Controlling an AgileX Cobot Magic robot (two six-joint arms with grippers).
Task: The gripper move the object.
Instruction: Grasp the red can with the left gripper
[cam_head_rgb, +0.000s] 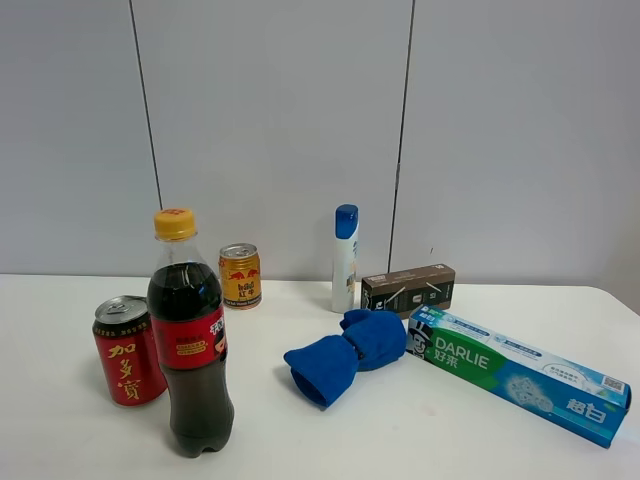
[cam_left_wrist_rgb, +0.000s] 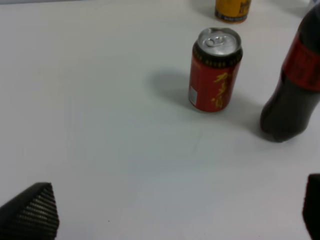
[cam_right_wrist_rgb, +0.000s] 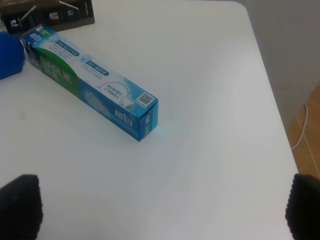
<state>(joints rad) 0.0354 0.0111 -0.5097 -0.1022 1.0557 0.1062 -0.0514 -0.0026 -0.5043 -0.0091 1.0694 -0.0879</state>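
The red can (cam_head_rgb: 128, 351) with yellow Chinese characters and a silver top stands upright at the left of the white table, just left of the cola bottle (cam_head_rgb: 190, 335). It also shows in the left wrist view (cam_left_wrist_rgb: 215, 69). My left gripper (cam_left_wrist_rgb: 175, 212) is open and empty, well short of the can; only its two black fingertips (cam_left_wrist_rgb: 32, 210) show. My right gripper (cam_right_wrist_rgb: 160, 210) is open and empty over bare table near the toothpaste box (cam_right_wrist_rgb: 92, 82). Neither gripper shows in the exterior high view.
A small gold-yellow can (cam_head_rgb: 240, 276) stands behind the bottle. A blue cloth (cam_head_rgb: 348, 352), a white spray bottle with a blue cap (cam_head_rgb: 345, 258), a dark box (cam_head_rgb: 408, 289) and the Darlie toothpaste box (cam_head_rgb: 515, 372) lie mid to right. The table's right edge (cam_right_wrist_rgb: 272, 100) is close.
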